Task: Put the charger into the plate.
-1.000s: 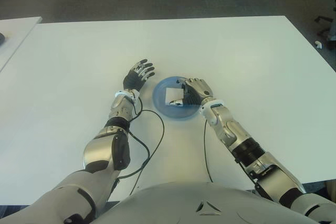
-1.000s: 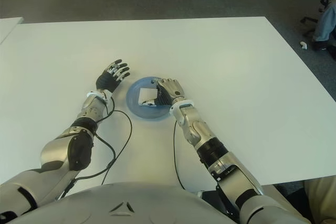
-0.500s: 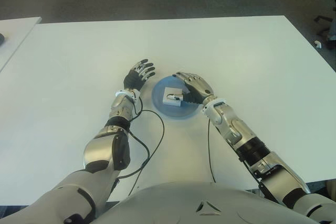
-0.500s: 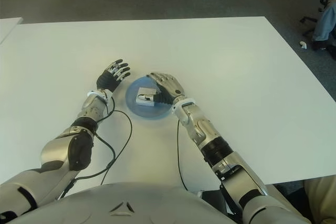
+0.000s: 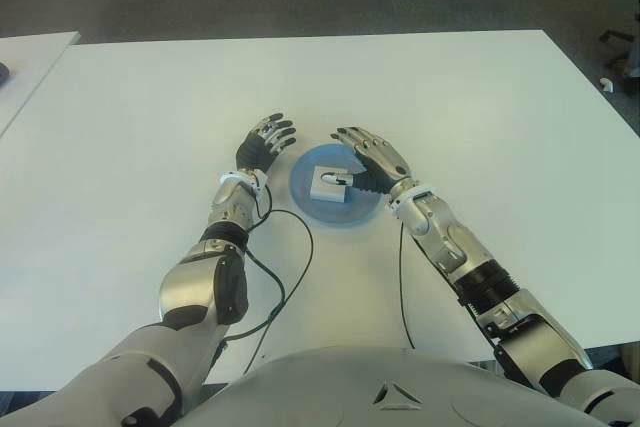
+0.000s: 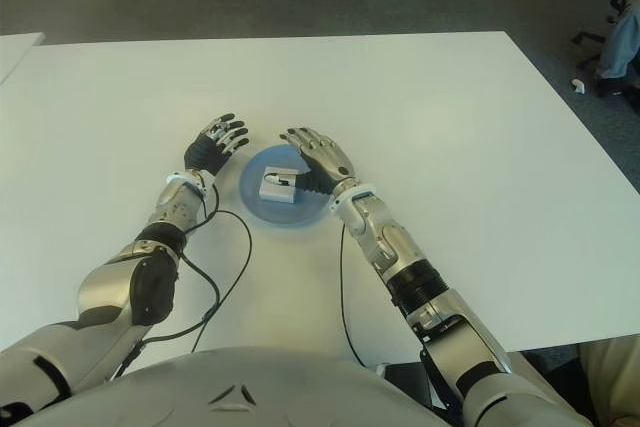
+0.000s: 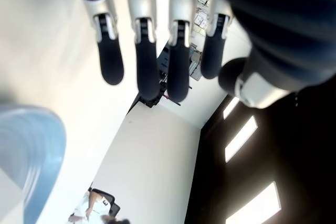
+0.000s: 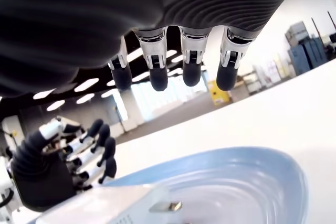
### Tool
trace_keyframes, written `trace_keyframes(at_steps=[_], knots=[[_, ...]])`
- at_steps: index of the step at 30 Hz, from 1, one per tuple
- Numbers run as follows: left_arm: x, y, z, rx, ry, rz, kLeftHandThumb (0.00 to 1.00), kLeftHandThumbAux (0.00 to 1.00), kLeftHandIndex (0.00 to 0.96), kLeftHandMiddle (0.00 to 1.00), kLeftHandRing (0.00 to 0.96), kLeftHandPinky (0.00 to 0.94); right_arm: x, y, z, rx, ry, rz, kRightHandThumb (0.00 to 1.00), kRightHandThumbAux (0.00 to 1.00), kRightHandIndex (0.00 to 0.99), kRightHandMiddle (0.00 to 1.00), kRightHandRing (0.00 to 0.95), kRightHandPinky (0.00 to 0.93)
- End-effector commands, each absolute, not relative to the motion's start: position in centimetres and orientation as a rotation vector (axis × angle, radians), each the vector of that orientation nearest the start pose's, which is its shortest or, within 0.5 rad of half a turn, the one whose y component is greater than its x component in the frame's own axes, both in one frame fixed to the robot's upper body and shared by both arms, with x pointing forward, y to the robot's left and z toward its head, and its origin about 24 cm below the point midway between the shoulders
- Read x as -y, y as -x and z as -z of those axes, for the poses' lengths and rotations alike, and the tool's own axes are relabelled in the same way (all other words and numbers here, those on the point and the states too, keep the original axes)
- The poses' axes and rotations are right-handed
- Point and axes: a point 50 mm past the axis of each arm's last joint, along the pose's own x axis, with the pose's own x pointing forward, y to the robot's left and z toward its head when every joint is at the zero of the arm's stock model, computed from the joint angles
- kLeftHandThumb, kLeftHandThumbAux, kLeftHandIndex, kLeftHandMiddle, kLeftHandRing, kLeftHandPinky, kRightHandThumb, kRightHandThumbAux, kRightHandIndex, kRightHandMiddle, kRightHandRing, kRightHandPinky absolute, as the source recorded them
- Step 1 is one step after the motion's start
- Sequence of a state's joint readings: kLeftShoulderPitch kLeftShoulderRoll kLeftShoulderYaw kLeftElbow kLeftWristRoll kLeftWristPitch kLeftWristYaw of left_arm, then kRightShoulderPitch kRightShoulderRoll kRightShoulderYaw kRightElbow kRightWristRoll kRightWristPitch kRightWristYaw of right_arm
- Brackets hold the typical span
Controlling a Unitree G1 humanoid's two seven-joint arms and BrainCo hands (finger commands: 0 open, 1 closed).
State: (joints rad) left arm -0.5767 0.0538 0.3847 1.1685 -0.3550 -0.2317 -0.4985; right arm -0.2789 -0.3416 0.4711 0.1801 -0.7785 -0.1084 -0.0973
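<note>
**Charger down in the plate, right hand spread beside it**

The right hand [image 5: 368, 159] hovers at the plate's right rim, fingers spread apart and gripping nothing, thumb close to the charger; whether they touch, I cannot tell. The small white block-shaped charger [image 5: 329, 183] lies inside the round blue plate [image 5: 304, 202], near the middle of the white table [image 5: 480, 97]. The left hand [image 5: 264, 145] shows just left of the plate, fingers loosely apart, empty.

The risk from here: a withdrawing thumb could catch the charger and drag it over the shallow rim. No readable writing or brand shows.
</note>
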Motion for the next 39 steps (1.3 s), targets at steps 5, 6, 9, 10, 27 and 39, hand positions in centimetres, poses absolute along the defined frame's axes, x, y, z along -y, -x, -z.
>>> trace_keyframes(at_steps=[5,6,9,10,27,39], knots=[[-16.5,-30.7,3.9,-0.296,0.553,0.149,0.018,0.592,0.318,0.399,0.38,0.372,11.1,-28.3,-6.6,0.376,1.096,-0.303,0.317,0.121,0.0,0.0,0.0,0.0],[-16.5,-30.7,3.9,-0.296,0.552,0.149,0.018,0.592,0.318,0.399,0.38,0.372,11.3,-28.4,-6.6,0.374,1.088,-0.29,0.315,0.124,0.0,0.0,0.0,0.0],[-16.6,-30.6,4.0,-0.297,0.547,0.149,0.02,0.591,0.315,0.398,0.38,0.371,12.8,-29.6,-7.1,0.354,1.019,-0.175,0.297,0.136,0.0,0.0,0.0,0.0],[-16.6,-30.6,4.0,-0.297,0.546,0.149,0.021,0.591,0.314,0.398,0.38,0.372,13.2,-29.9,-7.3,0.35,0.997,-0.14,0.28,0.145,0.0,0.0,0.0,0.0],[-16.6,-30.5,4.0,-0.29,0.559,0.174,0.013,0.559,0.311,0.405,0.397,0.383,19.3,-31.4,-3.2,0.077,0.12,0.293,0.146,0.494,0.0,0.007,0.0,0.0],[-16.3,-30.3,4.2,-0.288,0.579,0.178,0.007,0.565,0.313,0.408,0.404,0.384,19.5,-32.0,-1.7,-0.015,-0.24,0.168,0.078,0.733,0.036,0.077,0.03,0.042]])
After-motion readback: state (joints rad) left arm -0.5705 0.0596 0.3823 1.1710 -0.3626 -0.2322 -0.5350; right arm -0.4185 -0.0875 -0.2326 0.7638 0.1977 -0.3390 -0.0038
